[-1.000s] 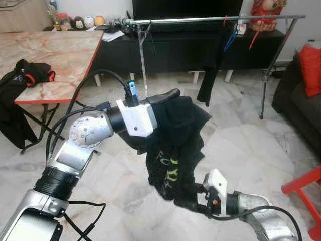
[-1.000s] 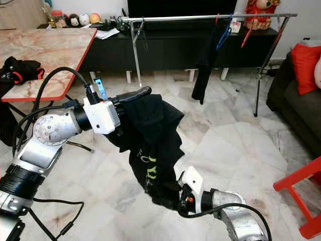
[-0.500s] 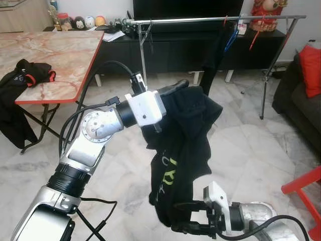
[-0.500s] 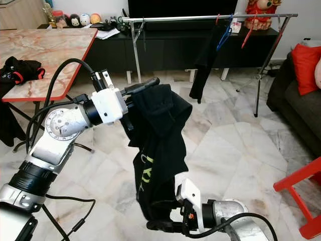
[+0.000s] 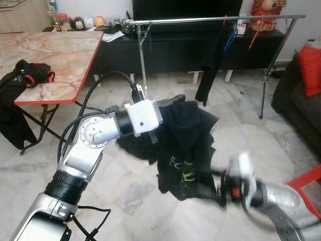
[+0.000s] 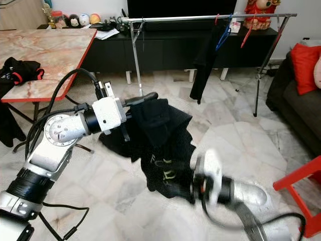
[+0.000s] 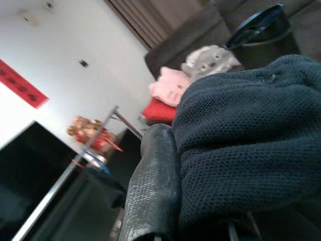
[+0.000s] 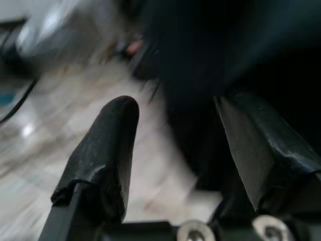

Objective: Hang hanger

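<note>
Pale marble floor (image 5: pixel 261 145), red-edged marble table (image 5: pixel 50 55), black cabinet (image 5: pixel 175 50).

Right hand (image 5: pixel 220 193) motion-blurred; black garment (image 5: pixel 188 135) hides left hand fingertips.

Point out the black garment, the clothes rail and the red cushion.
black garment (image 5: pixel 188 125): left eye view, on the cloth draped over the left gripper.
clothes rail (image 5: pixel 190 20): left eye view, on the horizontal metal bar.
red cushion (image 5: pixel 311 68): left eye view, on its front face.

At upper left you see a marble-topped table (image 5: pixel 55 52) with a black jacket (image 5: pixel 22 75) draped over its edge. A red cushion (image 5: pixel 311 68) rests on the dark sofa (image 5: pixel 296 108) at right, a red chair (image 5: pixel 303 183) at lower right.
</note>
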